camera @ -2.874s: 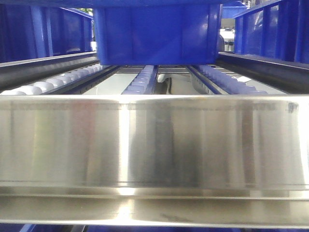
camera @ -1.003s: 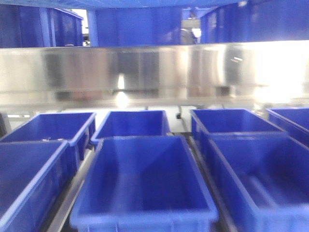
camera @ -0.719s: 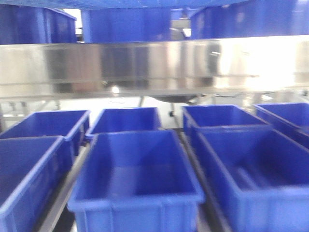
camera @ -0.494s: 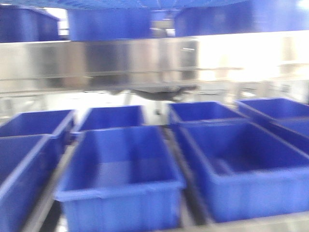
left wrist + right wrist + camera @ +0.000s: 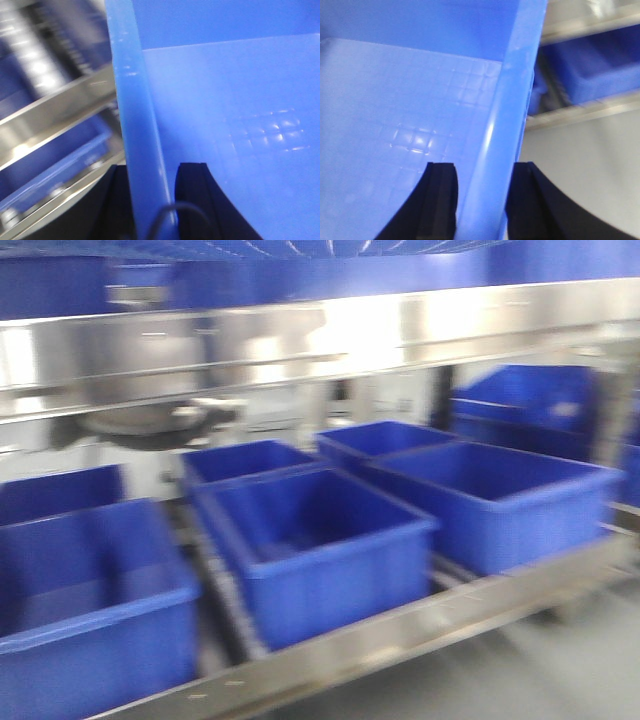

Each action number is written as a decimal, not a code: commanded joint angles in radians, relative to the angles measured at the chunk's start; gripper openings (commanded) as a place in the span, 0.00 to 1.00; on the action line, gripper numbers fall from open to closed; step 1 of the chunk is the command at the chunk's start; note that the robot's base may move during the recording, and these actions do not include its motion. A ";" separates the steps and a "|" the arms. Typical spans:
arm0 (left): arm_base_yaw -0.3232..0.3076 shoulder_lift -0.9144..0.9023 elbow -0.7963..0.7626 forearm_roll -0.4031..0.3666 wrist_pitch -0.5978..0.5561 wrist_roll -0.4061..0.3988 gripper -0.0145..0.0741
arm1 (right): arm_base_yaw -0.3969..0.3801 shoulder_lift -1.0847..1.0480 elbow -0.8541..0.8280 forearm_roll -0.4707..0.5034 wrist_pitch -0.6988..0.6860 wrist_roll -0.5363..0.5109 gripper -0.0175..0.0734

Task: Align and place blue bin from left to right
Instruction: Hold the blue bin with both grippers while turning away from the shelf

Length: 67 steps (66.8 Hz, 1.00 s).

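Observation:
Both wrist views are filled by the blue bin (image 5: 225, 100), seen from above into its smooth floor with a faint grid pattern (image 5: 395, 100). My left gripper (image 5: 152, 170) is shut on the bin's left rim, with one black finger (image 5: 192, 190) inside the wall and the other outside. On the opposite rim my right gripper (image 5: 482, 167) is shut the same way, one finger (image 5: 441, 195) inside and one outside. In the front view, a blue band along the top edge (image 5: 300, 250) may be this bin. Neither gripper shows there.
A steel rack stands ahead at an angle. Several open blue bins (image 5: 320, 540) sit in rows on its lower level behind a front steel rail (image 5: 400, 630). A steel beam (image 5: 300, 340) crosses above them. Grey floor (image 5: 560, 670) lies at the lower right.
The front view dropped from the upper roller shelf to the lower level, then swung sideways. The rows of bins now sit left and slanted, and floor shows at the right.

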 commanded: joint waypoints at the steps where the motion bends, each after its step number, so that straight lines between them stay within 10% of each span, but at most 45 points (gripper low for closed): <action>1: -0.006 -0.035 -0.016 -0.033 -0.053 0.008 0.04 | -0.009 -0.009 -0.012 -0.069 -0.069 0.018 0.12; 67: -0.006 -0.035 -0.016 -0.031 -0.053 0.008 0.04 | -0.009 -0.009 -0.012 -0.069 -0.069 0.018 0.12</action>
